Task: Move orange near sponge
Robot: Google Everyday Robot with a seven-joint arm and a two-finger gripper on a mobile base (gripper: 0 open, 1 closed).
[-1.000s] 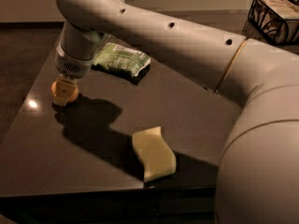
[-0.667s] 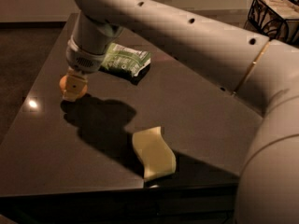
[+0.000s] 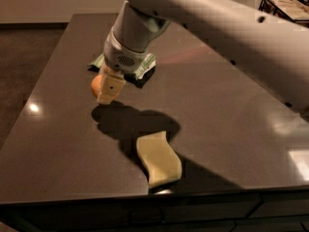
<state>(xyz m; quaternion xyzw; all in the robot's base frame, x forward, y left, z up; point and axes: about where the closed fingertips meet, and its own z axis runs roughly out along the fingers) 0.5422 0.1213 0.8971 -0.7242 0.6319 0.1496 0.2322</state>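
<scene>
The orange (image 3: 97,84) is a small round fruit held in my gripper (image 3: 107,88), lifted above the dark table (image 3: 231,129) at its left middle. The gripper's cream fingers (image 3: 111,87) are shut on the orange and cover most of it. The sponge (image 3: 158,159), a pale yellow foam block with wavy sides, lies flat near the table's front edge, below and to the right of the gripper. The gripper's shadow falls on the table between the orange and the sponge.
A crinkled green and white snack packet (image 3: 144,66) lies behind the gripper, partly hidden by my arm. A dark wire basket (image 3: 287,6) stands at the far right back. The table's front edge runs just below the sponge.
The gripper has carried the orange up off the table and to the right, toward the sponge. The sponge and snack packet have not moved.
</scene>
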